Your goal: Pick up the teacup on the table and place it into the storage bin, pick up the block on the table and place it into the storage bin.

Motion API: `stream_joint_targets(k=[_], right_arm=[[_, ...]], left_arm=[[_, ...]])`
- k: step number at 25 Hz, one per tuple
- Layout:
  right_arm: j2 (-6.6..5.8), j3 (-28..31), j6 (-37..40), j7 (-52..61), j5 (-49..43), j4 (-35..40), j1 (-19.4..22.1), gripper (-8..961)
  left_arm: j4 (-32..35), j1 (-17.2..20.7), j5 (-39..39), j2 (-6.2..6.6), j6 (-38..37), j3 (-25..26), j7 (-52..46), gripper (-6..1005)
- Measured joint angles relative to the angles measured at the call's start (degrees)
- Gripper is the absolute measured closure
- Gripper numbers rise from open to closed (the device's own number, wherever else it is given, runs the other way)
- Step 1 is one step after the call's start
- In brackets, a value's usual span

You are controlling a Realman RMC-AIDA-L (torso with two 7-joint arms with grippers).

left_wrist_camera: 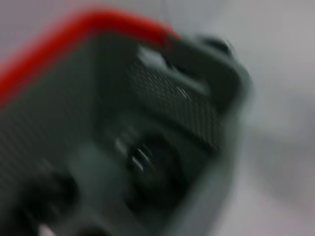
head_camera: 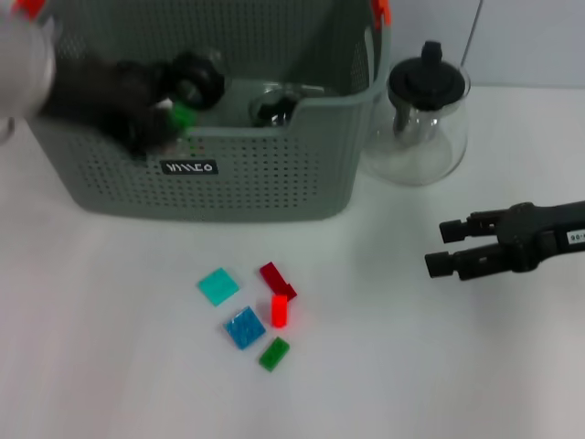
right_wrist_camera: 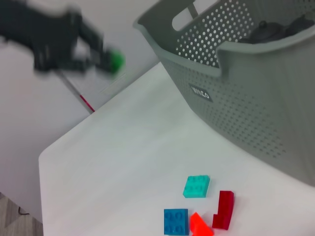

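White bench [head_camera: 110, 366] underfoot, pale wall behind.

Head view: storage bin [head_camera: 219, 197] at the far side of the bench, grey and perforated, orange clip at its far corner. Left pincer [head_camera: 178, 114] over the bin's front rim, closed on a small green block [head_camera: 183, 116]. Inside the bin, toward the middle, a dark rounded item with a glassy rim, judged to be the teacup [head_camera: 272, 107], already stowed. Glass teapot [head_camera: 426, 114] with black lid just beside the bin's right wall. Loose blocks in front of the bin, well apart from it: teal block [head_camera: 218, 286], dark red block [head_camera: 277, 280], bright red block [head_camera: 280, 310], blue block [head_camera: 245, 327], a second green block [head_camera: 273, 353]. Right pincer [head_camera: 443, 247] parked right of the bin, low over the bench, fingers wide open, holding nothing.

Left wrist view: heavily smeared; bin wall and orange clip recognisable, dark shape on the floor, nothing further certain.

Right wrist view: left pincer [right_wrist_camera: 106, 59] with green block [right_wrist_camera: 116, 61] above and beside the bin's near rim; dark items inside the bin.

Judgement: block placement in hand. Recommended: carry fully past the rim before release, drop low and clear of the teacup. Remaining blocks pending.
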State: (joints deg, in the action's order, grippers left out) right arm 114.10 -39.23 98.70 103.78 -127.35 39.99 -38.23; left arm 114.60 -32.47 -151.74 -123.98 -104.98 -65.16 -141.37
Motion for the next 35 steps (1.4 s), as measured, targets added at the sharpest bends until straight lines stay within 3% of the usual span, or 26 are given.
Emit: stream_joint_targets(k=[2,4,7,8,10,14,18,27,32,35], right_arm=[[-0.01,-0.04,0.02,0.21,0.00,0.00,-0.24,7],[0.02,-0.15,0.04,0.33,0.00,0.00,-0.51,7],[0.09,-0.22,0.13,0.41,0.00,0.00,-0.80,7],[0.11,-0.28,0.16,0.43,0.00,0.00,-0.88,7],[0.15,-0.37,0.16,0.48,0.00,0.00,-1.00,7],[0.22,-0.49,0.18,0.52,0.00,-0.01,-1.11,7],[0.16,-0.45,0.15,0.54,-0.01,-0.13,-1.12,7],[0.07,-0.44,0.18,0.65,-0.10,-0.14,-1.15,7],[0.07,-0.51,0.18,0.64,-0.11,-0.11,-1.05,7],[0.07,-0.48,0.17,0.55,-0.06,-0.09,-0.76,7]], left_arm=[[-2.25,-3.39,-0.84,0.30,2.46,4.01,1.41,849],[-7.61,-7.06,-4.40,1.45,7.71,5.79,1.55,849],[-17.83,-11.67,-9.47,3.62,14.67,6.18,0.59,849],[-25.50,-14.80,-11.03,5.35,18.15,6.87,0.06,849],[-28.37,-15.99,-11.42,5.97,19.35,7.25,-0.09,849],[-43.92,-21.04,-11.83,9.94,24.96,9.97,-0.45,848],[-53.37,-22.71,-11.87,12.28,29.81,10.20,-0.95,848],[-55.17,-22.37,-11.93,11.87,31.49,7.16,-0.95,849],[-54.91,-21.99,-11.99,11.77,31.51,7.20,-0.96,782],[-52.94,-21.38,-11.70,11.51,30.23,7.58,-0.58,649]])
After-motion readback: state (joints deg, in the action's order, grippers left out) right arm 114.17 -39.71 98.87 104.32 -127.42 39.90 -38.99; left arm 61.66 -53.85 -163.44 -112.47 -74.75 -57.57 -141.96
